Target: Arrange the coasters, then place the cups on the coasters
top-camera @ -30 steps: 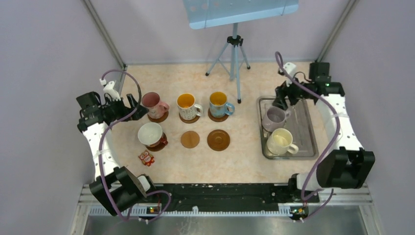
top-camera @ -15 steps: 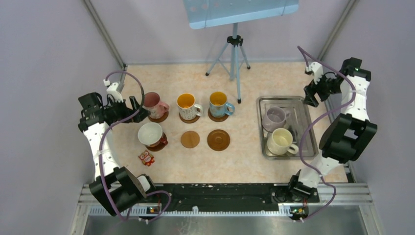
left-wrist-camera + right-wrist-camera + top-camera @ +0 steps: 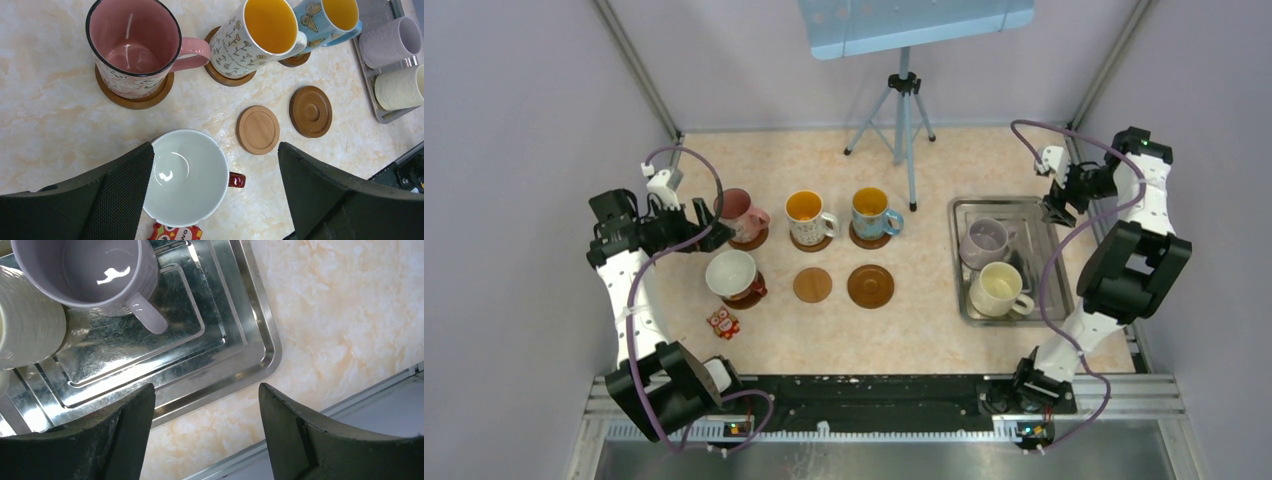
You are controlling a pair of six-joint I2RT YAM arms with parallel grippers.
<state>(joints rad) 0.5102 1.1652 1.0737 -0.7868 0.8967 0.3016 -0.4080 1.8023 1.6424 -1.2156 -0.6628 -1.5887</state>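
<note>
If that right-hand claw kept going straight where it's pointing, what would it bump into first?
Probably the steel tray, near its corner, just beside the lavender mug and its handle. The right gripper is open and empty. Depth is hard to judge.

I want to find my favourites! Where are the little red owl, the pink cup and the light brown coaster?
little red owl point(image 3: 722, 322), top view, its body.
pink cup point(image 3: 131, 57), left wrist view, its inside bottom.
light brown coaster point(image 3: 258, 129), left wrist view, its middle.
</note>
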